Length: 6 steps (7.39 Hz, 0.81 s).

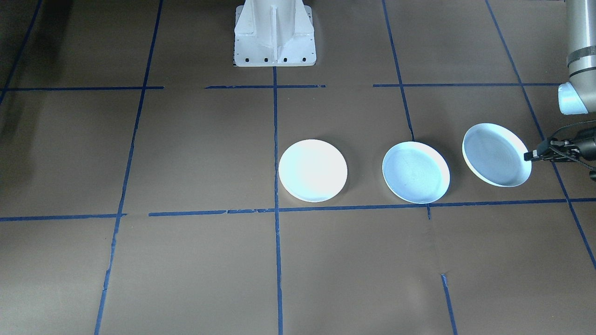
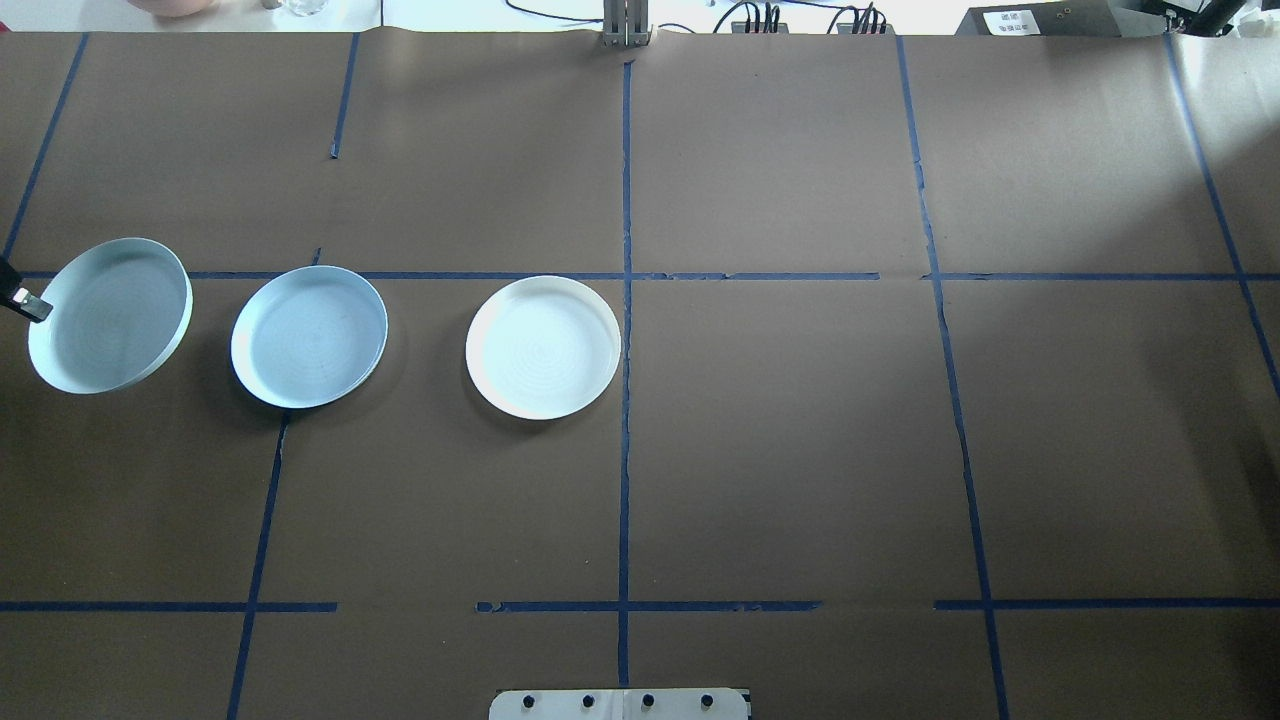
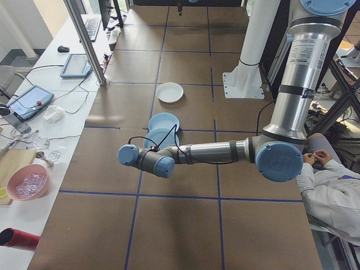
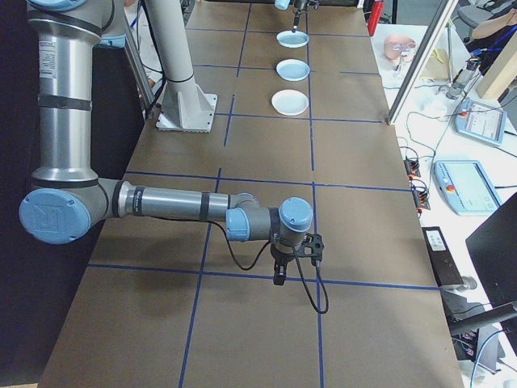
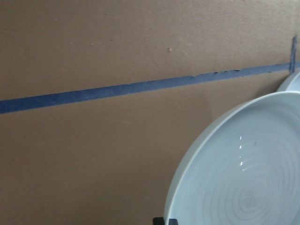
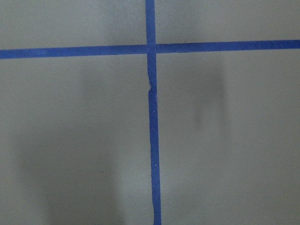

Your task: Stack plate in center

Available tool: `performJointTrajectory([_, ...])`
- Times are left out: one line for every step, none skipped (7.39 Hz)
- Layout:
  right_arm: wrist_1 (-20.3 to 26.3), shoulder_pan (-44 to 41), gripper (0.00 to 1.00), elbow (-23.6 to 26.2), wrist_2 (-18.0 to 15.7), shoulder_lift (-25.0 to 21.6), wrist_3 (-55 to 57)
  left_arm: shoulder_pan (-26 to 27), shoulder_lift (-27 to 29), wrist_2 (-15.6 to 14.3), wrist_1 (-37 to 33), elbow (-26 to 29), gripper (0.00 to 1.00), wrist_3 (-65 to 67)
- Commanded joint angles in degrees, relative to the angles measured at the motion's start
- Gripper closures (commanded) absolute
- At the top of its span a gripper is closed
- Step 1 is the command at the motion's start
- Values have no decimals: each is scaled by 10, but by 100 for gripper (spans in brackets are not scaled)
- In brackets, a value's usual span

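Three round plates lie in a row. The white center plate [image 2: 543, 347] [image 1: 313, 170] rests flat next to the middle tape line. A pale blue plate [image 2: 309, 336] [image 1: 416, 172] lies flat beside it. The outermost pale blue plate [image 2: 110, 315] [image 1: 496, 154] is tilted, its outer rim raised off the paper, and fills the lower right of the left wrist view [image 5: 243, 178]. My left gripper [image 2: 30, 304] [image 1: 531, 156] is shut on that raised rim. My right gripper [image 4: 279, 271] hangs over bare table far from the plates; whether it is open or shut I cannot tell.
The white robot base [image 1: 274, 35] stands behind the plates. Blue tape lines [image 2: 625, 400] divide the brown paper table. A person in a white sleeve [image 3: 332, 185] sits beside the left arm. Tablets and cables [image 4: 468, 186] lie on the side bench.
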State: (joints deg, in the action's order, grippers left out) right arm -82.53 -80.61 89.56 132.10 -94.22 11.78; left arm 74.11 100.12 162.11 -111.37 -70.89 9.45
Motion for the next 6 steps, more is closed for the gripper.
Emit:
performJointTrajectory([0, 0, 0, 0, 0, 0, 0, -19, 6, 9, 4, -21, 100, 24])
performJointTrajectory([0, 0, 0, 0, 0, 0, 0, -44, 10, 7, 4, -37, 100, 64])
performJointTrajectory([0, 0, 0, 0, 0, 0, 0, -62, 31, -5, 3, -37, 100, 90])
performJointTrajectory([0, 0, 0, 0, 0, 0, 0, -76, 47, -12, 3, -35, 100, 125])
performJointTrajectory([0, 0, 0, 0, 0, 0, 0, -93, 57, -38, 3, -29, 100, 133])
performJointTrajectory([0, 0, 0, 0, 0, 0, 0, -99, 86, -39, 3, 3, 100, 142])
